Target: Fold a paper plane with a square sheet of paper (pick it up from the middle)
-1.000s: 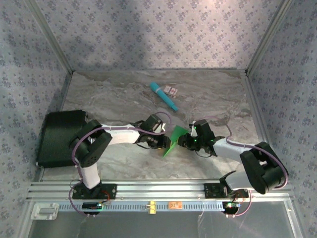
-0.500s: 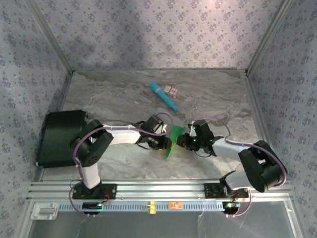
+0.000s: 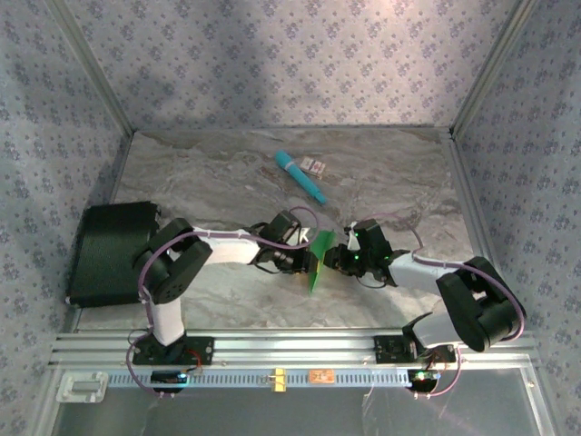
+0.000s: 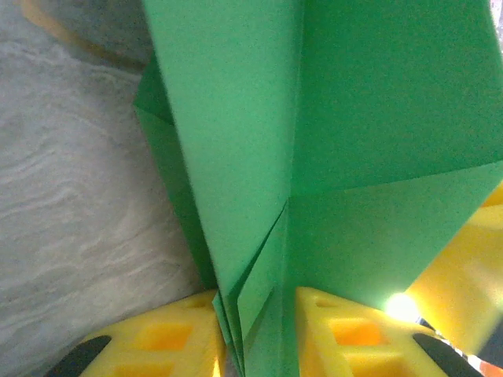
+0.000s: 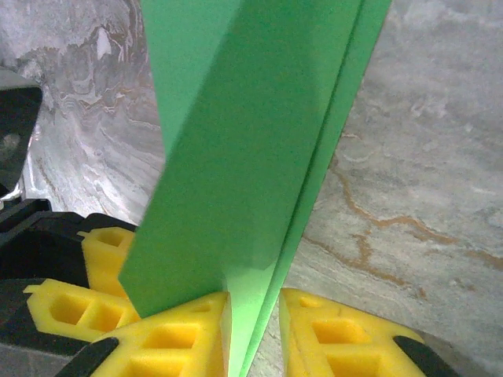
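Note:
The square sheet of paper, bright green and folded into narrow layered flaps with a centre crease, stands on edge between the two arms at the table's middle front. My left gripper pinches it from the left, and my right gripper pinches it from the right. In the left wrist view the paper's layers fill the slot of the left gripper between its yellow fingers. In the right wrist view the folded edge runs down into the right gripper.
A teal cylindrical stick and a small packet lie on the marble table toward the back. A black case sits at the left edge. Patterned walls close in the sides.
The paper has swung from a wide, slanted face to a narrow upright edge. The two grippers have drawn closer together, and the left jaws have tightened slightly.

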